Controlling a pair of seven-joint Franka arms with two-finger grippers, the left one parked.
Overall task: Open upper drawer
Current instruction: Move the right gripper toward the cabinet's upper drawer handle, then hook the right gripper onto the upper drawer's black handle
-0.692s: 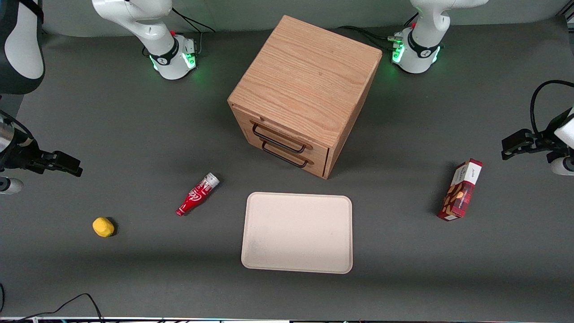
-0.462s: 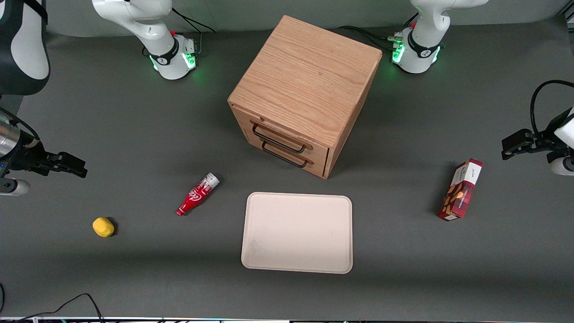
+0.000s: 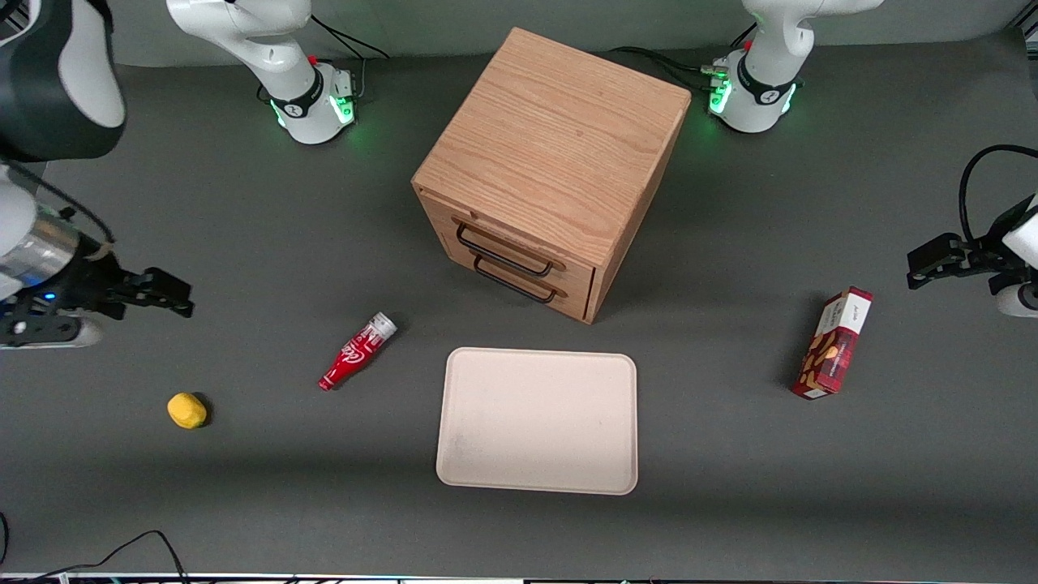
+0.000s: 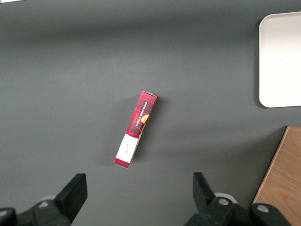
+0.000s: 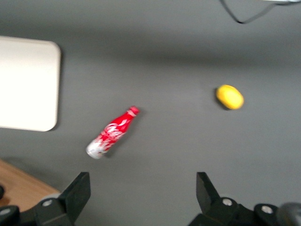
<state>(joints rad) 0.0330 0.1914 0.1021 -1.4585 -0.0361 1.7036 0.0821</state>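
The light oak cabinet [image 3: 559,138] stands at the middle of the table, and its corner shows in the right wrist view [image 5: 19,188]. The upper drawer [image 3: 495,234] sits pushed in under the cabinet top, with its thin black wire handle [image 3: 504,253] just above the lower drawer's like handle [image 3: 519,288]. My right gripper [image 3: 182,297] hovers above the table far toward the working arm's end, well apart from the cabinet. In the right wrist view the gripper [image 5: 142,183] is open and empty, with bare table between its fingers.
A red bottle [image 3: 357,350] lies on its side between the gripper and the cabinet, seen also in the right wrist view [image 5: 112,132]. A yellow fruit [image 3: 186,410] lies nearer the front camera. A cream tray [image 3: 537,420] lies in front of the cabinet. A red box [image 3: 834,342] lies toward the parked arm's end.
My right gripper has moved sideways over the table toward the cabinet, still open. The cabinet, drawers and other objects have not moved.
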